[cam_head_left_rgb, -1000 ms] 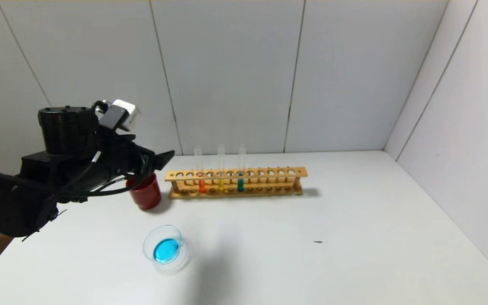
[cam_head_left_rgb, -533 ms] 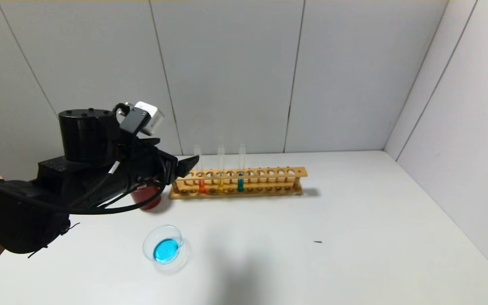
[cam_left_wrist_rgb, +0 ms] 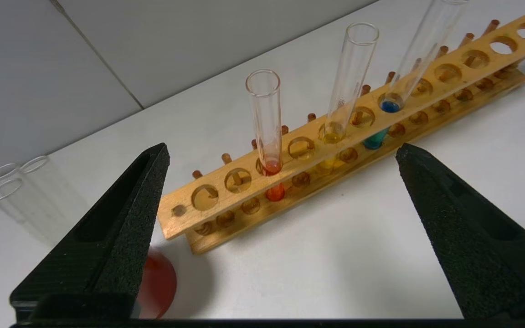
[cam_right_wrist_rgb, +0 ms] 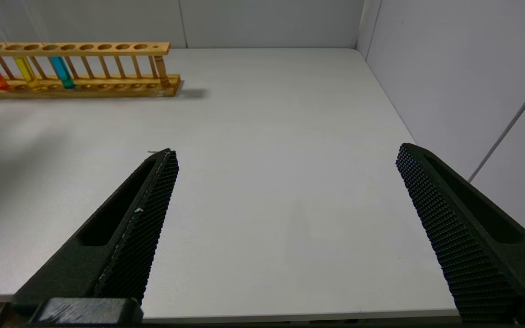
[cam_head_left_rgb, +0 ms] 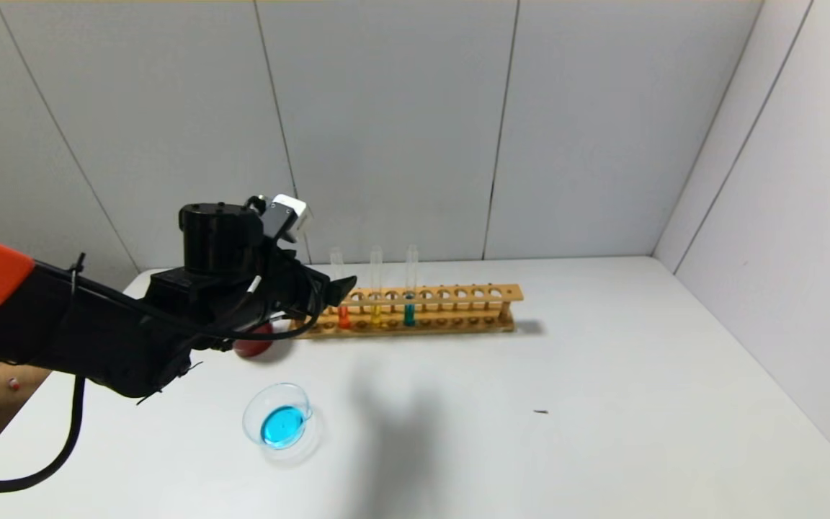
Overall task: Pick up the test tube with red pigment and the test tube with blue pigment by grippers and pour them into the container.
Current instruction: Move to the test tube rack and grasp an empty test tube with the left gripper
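The test tube with red pigment [cam_head_left_rgb: 343,315] stands in the wooden rack [cam_head_left_rgb: 458,294], third hole from its left end. It also shows in the left wrist view [cam_left_wrist_rgb: 267,118]. My left gripper [cam_head_left_rgb: 339,286] is open and empty. It hovers just before the rack's left end, with the red tube ahead of the gap between its jaws [cam_left_wrist_rgb: 281,148] and apart from them. The container [cam_head_left_rgb: 279,422], a clear glass dish, sits nearer on the table and holds blue liquid. A tube with blue-teal liquid shows. My right gripper [cam_right_wrist_rgb: 285,152] is open and empty over bare table.
A yellow tube [cam_head_left_rgb: 375,311] and a blue-teal tube [cam_head_left_rgb: 409,311] stand right of the red one. A dark red cup [cam_head_left_rgb: 253,347] is mostly hidden under my left arm. Faint clear glass rims [cam_left_wrist_rgb: 5,175] show near the wall. A small dark speck [cam_head_left_rgb: 541,411] lies on the table.
My left arm has moved right and forward toward the rack's left end, still open. It now covers most of the red cup. Nothing else has moved.
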Action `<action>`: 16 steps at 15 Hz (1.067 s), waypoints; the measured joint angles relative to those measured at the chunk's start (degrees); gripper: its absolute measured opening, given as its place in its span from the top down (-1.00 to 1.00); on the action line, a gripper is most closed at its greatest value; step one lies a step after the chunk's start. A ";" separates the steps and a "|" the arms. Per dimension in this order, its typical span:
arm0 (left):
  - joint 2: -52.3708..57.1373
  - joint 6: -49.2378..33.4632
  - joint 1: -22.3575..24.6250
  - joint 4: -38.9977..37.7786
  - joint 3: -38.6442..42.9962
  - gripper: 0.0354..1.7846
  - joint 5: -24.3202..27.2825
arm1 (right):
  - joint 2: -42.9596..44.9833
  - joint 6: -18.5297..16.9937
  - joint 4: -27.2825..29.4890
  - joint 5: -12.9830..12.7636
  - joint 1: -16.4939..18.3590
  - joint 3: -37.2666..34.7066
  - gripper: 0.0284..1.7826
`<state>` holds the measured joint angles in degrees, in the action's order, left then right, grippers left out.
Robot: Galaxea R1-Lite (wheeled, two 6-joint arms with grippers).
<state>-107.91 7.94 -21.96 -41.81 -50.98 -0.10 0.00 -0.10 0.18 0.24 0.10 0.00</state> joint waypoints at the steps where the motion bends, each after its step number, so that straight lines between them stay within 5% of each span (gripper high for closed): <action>1: -1.77 -0.39 0.11 -0.13 -1.44 -0.96 -0.06 | 0.00 -0.01 0.00 0.00 0.00 0.00 -0.96; 10: -13.84 -2.32 2.56 0.55 -13.43 -0.88 -0.23 | 0.00 0.00 0.00 -0.02 0.00 0.00 -0.96; 13: -15.08 -2.43 2.63 0.30 -14.20 -0.54 -0.32 | 0.00 0.02 0.00 0.00 0.00 0.00 -0.96; 16: -15.37 -2.38 2.52 0.15 -14.20 0.07 -0.41 | 0.00 0.00 0.00 -0.02 0.00 0.00 -0.96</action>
<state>-123.28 5.56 -19.43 -41.67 -65.18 -0.51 0.00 -0.10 0.18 0.22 0.10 0.00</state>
